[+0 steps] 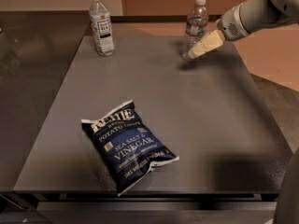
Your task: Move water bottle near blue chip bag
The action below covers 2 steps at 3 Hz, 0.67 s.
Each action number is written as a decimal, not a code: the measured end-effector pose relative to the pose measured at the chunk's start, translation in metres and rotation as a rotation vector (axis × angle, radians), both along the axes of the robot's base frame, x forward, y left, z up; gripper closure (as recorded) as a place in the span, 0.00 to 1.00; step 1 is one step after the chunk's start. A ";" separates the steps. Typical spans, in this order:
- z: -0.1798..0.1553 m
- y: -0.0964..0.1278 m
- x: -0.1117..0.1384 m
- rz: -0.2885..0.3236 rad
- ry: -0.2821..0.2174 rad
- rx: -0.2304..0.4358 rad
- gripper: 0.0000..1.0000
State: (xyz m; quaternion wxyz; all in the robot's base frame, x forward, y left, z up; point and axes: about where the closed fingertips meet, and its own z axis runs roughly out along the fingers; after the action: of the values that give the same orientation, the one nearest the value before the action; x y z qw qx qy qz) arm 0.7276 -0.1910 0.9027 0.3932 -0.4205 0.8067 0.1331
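One grey table [210,125] fills most of the view. On its near half, left of centre, lies the blue chip bag [128,146], dark navy and crinkled, with white lettering, closed, one corner towards the front edge. My arm reaches in from the upper right. My gripper [192,55] is low at the foot of the water bottle [196,26], just beside it or touching; whether my jaws are apart or together I cannot tell. That bottle stands near the far edge, right of centre, well apart from the bag: clear ribbed plastic, white cap on, a narrow dark band. Another capped bottle [102,27] with a large white label stands far left. Both look clear inside.
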 end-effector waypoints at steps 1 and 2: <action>-0.004 0.012 0.013 0.012 -0.002 0.035 0.00; -0.001 0.022 0.022 0.025 -0.014 0.060 0.16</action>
State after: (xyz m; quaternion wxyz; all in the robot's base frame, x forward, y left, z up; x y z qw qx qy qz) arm 0.7494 -0.1695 0.9014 0.4096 -0.4197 0.7942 0.1591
